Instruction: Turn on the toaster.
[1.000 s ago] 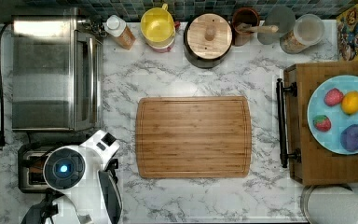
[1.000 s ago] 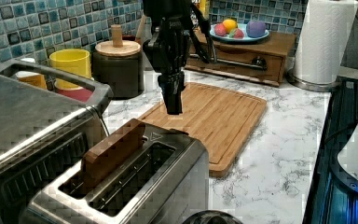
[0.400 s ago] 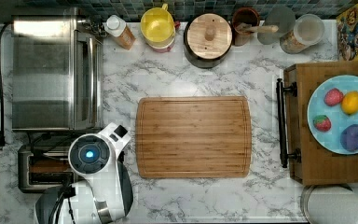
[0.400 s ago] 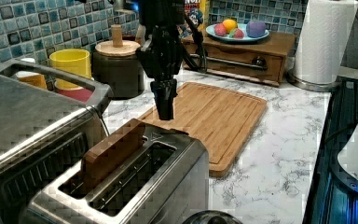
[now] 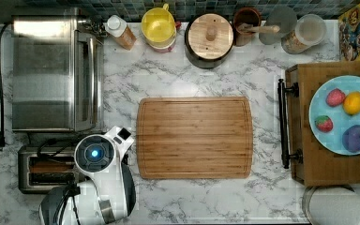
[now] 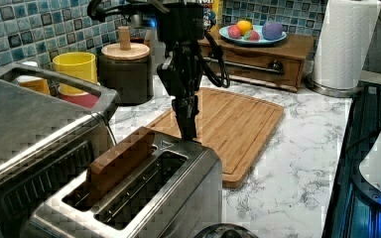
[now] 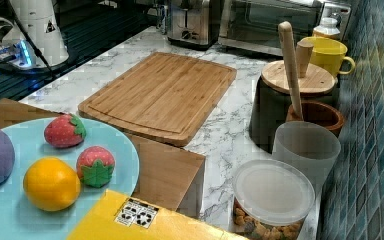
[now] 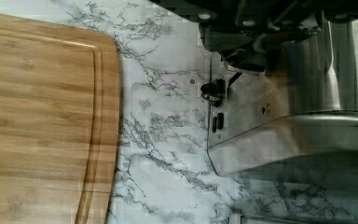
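Observation:
The toaster (image 5: 47, 169) is a small steel box at the top view's lower left, below the toaster oven. A brown slice (image 6: 121, 159) stands in one of its slots. My gripper (image 6: 188, 133) points straight down at the toaster's (image 6: 178, 198) end that faces the cutting board, its tip level with the top edge there. From above, the arm's wrist (image 5: 93, 154) covers that end. In the wrist view the gripper (image 8: 256, 42) is a dark blur over the toaster's (image 8: 284, 116) end face, close to a dark round knob (image 8: 213, 91).
A large toaster oven (image 5: 56, 75) stands right beside the toaster. The bamboo cutting board (image 5: 194, 138) lies mid-counter. Jars, a yellow mug (image 5: 158, 26) and a lidded pot (image 5: 209, 33) line the tiled wall. A wooden tray with a fruit plate (image 5: 342, 115) and a paper towel roll (image 6: 349, 44) are further off.
The arm's wrist has moved off the toaster's slots toward the top view's right, to the end by the board. The gripper has come down lower at that end.

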Available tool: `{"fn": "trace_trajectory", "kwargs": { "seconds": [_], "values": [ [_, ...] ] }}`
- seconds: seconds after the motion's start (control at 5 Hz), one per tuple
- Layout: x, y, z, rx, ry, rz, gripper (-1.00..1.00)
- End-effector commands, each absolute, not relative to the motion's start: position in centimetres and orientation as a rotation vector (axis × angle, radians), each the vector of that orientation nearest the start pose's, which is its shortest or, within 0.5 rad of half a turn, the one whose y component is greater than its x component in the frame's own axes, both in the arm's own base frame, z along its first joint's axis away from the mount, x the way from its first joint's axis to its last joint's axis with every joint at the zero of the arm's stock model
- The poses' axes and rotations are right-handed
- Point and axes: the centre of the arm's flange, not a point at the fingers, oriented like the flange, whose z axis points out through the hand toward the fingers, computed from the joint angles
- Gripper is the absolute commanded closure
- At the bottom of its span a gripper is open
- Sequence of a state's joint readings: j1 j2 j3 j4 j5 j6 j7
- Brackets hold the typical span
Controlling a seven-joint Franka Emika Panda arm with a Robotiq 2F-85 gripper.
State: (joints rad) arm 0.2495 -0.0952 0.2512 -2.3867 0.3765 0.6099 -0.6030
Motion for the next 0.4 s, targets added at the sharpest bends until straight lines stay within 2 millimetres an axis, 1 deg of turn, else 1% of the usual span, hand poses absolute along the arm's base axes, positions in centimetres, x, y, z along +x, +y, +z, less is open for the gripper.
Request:
{"fn": "trace_trajectory", "kwargs": {
  "seconds": [0.2, 0.4],
  "values": [
    [39.8, 25.6, 31.8, -2.924, -0.203, 0.336, 1.00],
    [38.9, 25.7, 28.7, -2.954, -0.217, 0.423, 1.00]
  ]
}}
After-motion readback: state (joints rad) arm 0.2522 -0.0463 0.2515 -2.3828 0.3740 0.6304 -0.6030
